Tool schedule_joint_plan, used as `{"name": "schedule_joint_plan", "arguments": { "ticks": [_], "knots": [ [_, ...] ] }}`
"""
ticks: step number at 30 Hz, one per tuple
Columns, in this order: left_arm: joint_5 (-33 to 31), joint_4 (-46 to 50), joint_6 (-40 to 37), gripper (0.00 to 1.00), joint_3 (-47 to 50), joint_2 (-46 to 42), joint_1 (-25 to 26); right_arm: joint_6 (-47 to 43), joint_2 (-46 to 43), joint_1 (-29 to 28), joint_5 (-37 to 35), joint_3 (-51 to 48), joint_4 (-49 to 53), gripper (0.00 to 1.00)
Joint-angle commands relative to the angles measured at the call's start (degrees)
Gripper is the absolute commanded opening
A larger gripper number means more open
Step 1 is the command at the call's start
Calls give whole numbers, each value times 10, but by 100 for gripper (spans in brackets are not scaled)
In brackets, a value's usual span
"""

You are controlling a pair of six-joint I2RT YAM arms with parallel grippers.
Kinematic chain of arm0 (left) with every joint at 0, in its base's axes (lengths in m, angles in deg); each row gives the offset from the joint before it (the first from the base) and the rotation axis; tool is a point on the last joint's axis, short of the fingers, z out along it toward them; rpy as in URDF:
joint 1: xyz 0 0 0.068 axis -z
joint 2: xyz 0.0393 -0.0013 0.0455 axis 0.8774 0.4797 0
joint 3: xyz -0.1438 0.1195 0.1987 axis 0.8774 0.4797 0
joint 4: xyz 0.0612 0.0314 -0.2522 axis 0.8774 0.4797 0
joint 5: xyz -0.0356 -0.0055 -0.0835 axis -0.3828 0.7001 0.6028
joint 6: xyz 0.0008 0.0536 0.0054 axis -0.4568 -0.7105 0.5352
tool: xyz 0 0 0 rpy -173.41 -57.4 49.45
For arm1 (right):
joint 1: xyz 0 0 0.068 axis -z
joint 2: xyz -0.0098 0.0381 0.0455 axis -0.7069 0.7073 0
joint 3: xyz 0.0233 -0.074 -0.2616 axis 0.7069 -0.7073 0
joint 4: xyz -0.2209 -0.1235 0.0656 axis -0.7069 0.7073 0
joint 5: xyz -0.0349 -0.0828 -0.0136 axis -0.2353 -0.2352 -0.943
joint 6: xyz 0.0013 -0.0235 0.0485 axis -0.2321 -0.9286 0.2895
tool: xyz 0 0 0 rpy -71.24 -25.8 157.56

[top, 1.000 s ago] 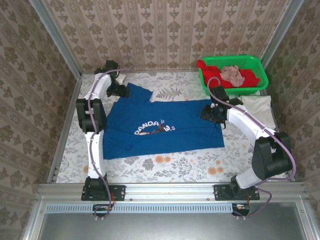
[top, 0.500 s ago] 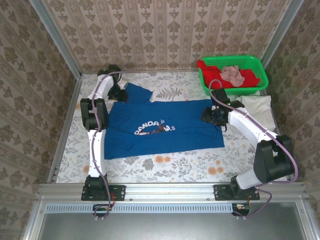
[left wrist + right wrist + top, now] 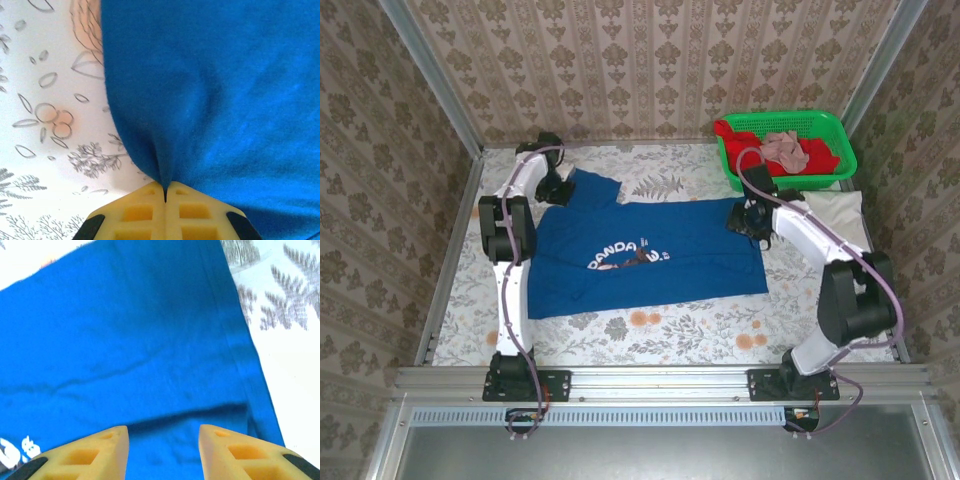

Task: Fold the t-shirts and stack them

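Left gripper (image 3: 165,189) is pinched shut on the blue shirt (image 3: 215,90). Fingers are pressed together right at the cloth's edge, w/ fabric puckering into a crease where they bite. From the top cam that's the flap sticking out at the shirt's far-left corner, prob a sleeve.

Right gripper (image 3: 162,432) has its fingers spread w/ nothing between them, sitting just over the shirt's far-right corner next to a stitched edge. Can't tell if the tips are touching cloth yet.

Handling, imo:
- Light, floppy jersey w/ zero stiffness, so it'll sag and drape from wherever it's held.
- Not fragile and not slippery on the pads, but it may drag on the floral table cover (image 3: 680,325) and wrinkle.
- Best grabbed at corners and seams. The stitched edge is thicker, so it's less likely to slip out than a single layer mid-panel.
- Two far corners held together should keep the fold line straight. One corner alone and it'll twist.

Looks: royal blue, spread mostly flat mid-table between the arms, white lettering plus a dark/red print in the middle, a few soft creases.

Cream shirt (image 3: 838,210) lies at the right edge, just in front of the green basket (image 3: 830,125), which has red and pinkish cloth in it.
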Motion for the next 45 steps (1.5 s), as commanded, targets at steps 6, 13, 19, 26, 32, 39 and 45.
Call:
{"name": "schedule_joint_plan", "arguments": {
  "ticks": [6,13,19,26,32,39,45],
  "knots": [
    [-18,-37,20,0,123,-70,12,-32,96,-65,-16,46,-10,42],
    [-13,-63,30,0,164,-89,12,31,71,-87,-3,-72,-11,41],
    [5,-79,34,0,217,-114,12,68,13,-88,4,-170,22,40],
    [27,-107,59,0,313,-173,14,84,-55,-83,16,-248,61,41],
    [37,-121,75,0,352,-207,24,81,-84,-74,21,-224,95,41],
    [39,-130,78,0,303,-202,26,71,-38,12,10,-90,49,52],
    [39,-120,76,0,270,-181,27,56,89,44,-53,40,27,45]
  ]
}}
